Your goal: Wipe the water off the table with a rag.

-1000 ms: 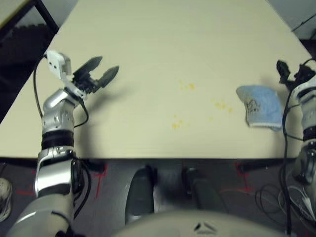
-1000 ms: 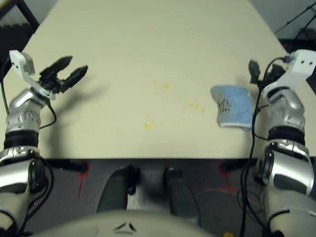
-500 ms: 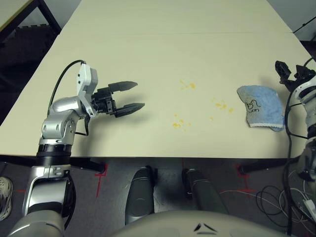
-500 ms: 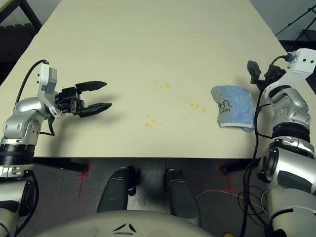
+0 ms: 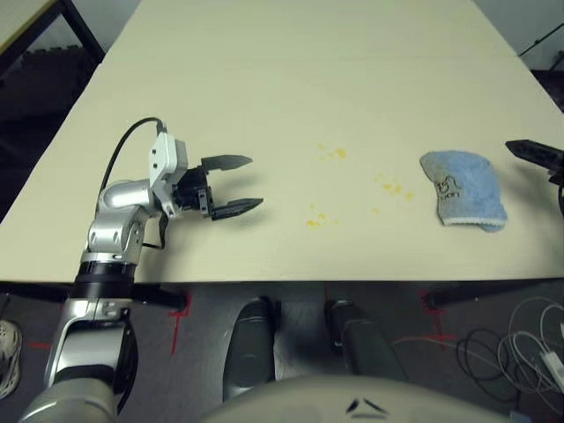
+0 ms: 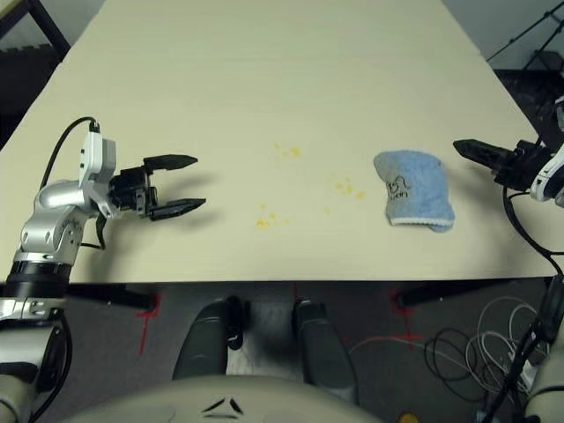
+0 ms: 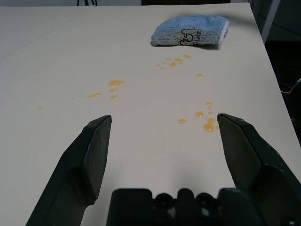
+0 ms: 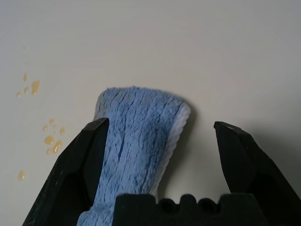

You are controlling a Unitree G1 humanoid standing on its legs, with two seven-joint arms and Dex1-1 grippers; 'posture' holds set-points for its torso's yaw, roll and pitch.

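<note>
The rag point(image 6: 411, 199) lay flat on the table point(image 6: 264, 79), toward its right side near the front edge, untouched. Key relation: the right end effector point(image 6: 480, 154) sat just beyond the rag's right edge, near but apart, pointing inward toward it; in the right wrist view the rag sat directly ahead between the two spread fingers point(image 8: 82, 165), offset toward one of them. The rag's long axis ran roughly front-to-back on the table, so the right end effector came at it across its short side. Right arm clearly nearer; the left end effector point(image 5: 231, 183) was well apart on the table's left side, with the water point(image 6: 267, 219) between it and the rag. The water sat in a few loose clusters mid-table, all left of the rag, the nearest cluster point(image 6: 349, 187) just beside its left edge. Pose: right end effector wide open, empty, low and roughly level over the table's right edge. Left end effector also wide open, empty, hovering level and pointing right at the droplets point(image 7: 204, 123). Judgement: grasp not yet made; the next move probably needs a short advance left and down by the right arm to pinch the rag.
</note>
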